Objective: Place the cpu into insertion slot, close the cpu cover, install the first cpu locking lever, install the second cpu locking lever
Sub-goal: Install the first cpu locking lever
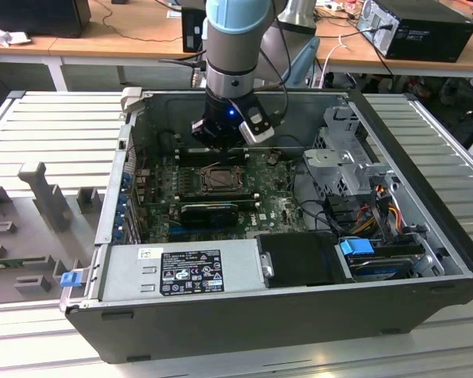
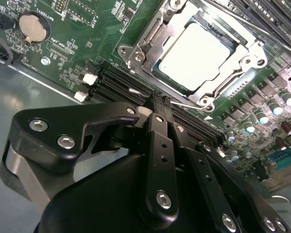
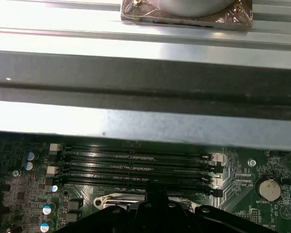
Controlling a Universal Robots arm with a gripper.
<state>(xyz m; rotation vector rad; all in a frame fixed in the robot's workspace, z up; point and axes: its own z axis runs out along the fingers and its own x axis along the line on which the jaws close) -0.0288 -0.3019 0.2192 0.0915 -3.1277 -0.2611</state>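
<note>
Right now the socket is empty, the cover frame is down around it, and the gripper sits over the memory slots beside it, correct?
Not quite: the insertion slot isn't empty. The second wrist view shows the cpu seated in it. The cpu cover frames it, and the gripper is over the memory slots.

One open computer case point(image 1: 410, 236) lies on the bench, with one green motherboard point(image 1: 284, 209) inside it. The board carries one insertion slot point(image 2: 196, 58), holding one cpu point(image 2: 196, 56) under one cpu cover point(image 2: 145, 46). Four long black memory slots point(image 3: 136, 167) run side by side in the first wrist view. One round coin battery point(image 3: 267, 188) sits on the board. One long black finned card point(image 1: 209, 214) lies beside the socket. One robot arm point(image 1: 235, 47) carries one gripper point(image 2: 157, 104).
</note>
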